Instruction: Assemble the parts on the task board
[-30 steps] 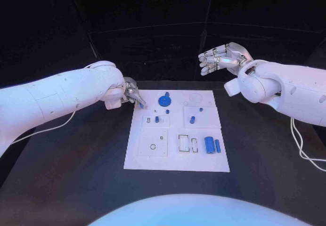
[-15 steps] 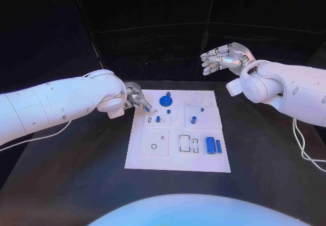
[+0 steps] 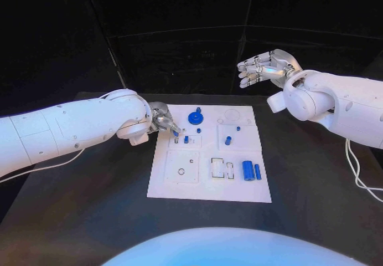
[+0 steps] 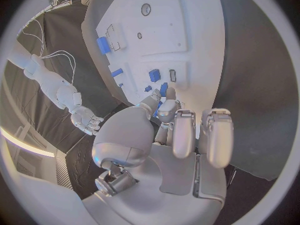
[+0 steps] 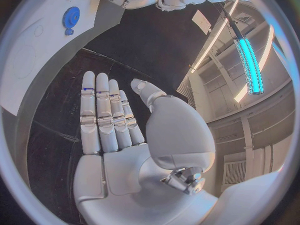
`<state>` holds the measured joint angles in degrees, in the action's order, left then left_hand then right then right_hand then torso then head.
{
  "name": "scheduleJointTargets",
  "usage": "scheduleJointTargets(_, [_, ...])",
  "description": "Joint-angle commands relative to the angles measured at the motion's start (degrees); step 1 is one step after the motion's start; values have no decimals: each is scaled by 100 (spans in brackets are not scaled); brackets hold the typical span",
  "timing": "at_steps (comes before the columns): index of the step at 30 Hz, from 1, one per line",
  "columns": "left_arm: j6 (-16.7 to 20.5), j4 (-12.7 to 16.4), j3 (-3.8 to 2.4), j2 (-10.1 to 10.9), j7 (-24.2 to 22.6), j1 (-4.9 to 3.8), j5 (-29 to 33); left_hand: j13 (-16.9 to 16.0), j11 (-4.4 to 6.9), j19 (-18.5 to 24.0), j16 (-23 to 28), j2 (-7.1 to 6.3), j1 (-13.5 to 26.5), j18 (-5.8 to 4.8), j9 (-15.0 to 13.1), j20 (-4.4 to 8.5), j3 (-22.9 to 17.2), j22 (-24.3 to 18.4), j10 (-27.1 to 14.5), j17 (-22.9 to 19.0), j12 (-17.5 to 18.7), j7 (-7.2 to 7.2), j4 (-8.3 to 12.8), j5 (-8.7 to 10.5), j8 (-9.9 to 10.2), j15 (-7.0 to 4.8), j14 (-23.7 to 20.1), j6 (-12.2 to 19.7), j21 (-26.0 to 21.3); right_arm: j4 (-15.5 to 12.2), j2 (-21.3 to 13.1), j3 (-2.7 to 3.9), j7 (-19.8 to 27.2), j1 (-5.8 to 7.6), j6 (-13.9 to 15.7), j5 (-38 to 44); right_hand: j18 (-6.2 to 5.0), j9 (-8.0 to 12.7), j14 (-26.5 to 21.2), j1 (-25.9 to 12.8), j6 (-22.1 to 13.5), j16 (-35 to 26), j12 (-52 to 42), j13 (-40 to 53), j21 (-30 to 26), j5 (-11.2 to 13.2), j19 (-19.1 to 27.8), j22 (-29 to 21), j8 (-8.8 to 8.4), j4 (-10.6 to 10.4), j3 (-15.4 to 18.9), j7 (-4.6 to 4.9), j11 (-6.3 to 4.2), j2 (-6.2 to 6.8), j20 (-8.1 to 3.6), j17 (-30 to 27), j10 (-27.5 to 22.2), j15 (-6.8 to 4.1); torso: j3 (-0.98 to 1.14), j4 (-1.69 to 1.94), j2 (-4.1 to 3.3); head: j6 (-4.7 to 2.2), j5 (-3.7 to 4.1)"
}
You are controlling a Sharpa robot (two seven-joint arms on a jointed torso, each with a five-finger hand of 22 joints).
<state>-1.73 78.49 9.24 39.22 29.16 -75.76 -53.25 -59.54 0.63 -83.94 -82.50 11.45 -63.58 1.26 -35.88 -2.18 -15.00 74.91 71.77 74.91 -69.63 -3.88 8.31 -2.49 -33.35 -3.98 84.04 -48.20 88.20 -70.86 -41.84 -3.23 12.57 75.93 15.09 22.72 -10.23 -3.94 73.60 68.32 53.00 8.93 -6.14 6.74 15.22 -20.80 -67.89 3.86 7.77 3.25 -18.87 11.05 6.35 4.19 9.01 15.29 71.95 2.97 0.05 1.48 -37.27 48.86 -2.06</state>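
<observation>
Head view showed the black counter (image 3: 96, 210) carrying the white task board (image 3: 209, 188), taken as the landmark for all positions. The left arm (image 3: 64, 133) reached in to the board's upper-left corner, while the right arm (image 3: 343, 108) stayed beyond the board's far right corner, well apart from it. The right hand (image 3: 262, 67) was raised above the counter, fingers slightly bent and close together, holding nothing; the right wrist view confirmed the bare palm (image 5: 119, 150). The left hand (image 3: 162, 122) sat over the board's upper-left corner with its fingertips pinching a small blue part (image 3: 175, 133), seen in the left wrist view between thumb and a finger (image 4: 164, 91). On the board, a round blue gear (image 3: 195, 118) stood near the upper middle, two blue cylinders (image 3: 250, 170) lay side by side in the lower right, a blue block (image 3: 227, 140) stood right of centre, and a small blue peg (image 3: 185, 140) stood just beside the pinched part.
</observation>
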Motion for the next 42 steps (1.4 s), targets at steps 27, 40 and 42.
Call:
scheduleJointTargets(27, [-293,-13,5,-69,67,91,-408,13,5,-497,11,9,67,-64,-14,47,-552,1268,22,843,-10,20,424,-19,-40,-49,434,42,12,19,19,4,46,10,-152,32,-29,-2,10,10,-39,-39,39,-10,-23,-16,-44,-6,18,-39,6,8,17,-24,7,5,5,22,3,1,1,52,2])
scheduleJointTargets(40, [-483,-17,7,-80,125,96,-409,31,6,-495,18,-17,82,-62,-23,48,-614,1264,11,838,4,21,440,-19,-46,-49,433,48,9,19,21,4,45,9,-159,36,-29,-2,10,10,-39,-39,39,-10,-23,-16,-44,-6,18,-39,6,8,17,-24,7,5,5,22,3,0,0,73,2])
scheduleJointTargets(42, [-509,-16,7,-81,133,96,-409,31,6,-495,18,-17,82,-62,-23,48,-614,1264,11,838,4,21,440,-19,-46,-49,433,48,9,20,22,4,45,9,-160,37,-29,-2,10,10,-39,-39,39,-10,-23,-16,-44,-6,18,-39,6,8,17,-24,7,5,5,22,4,0,-1,82,8])
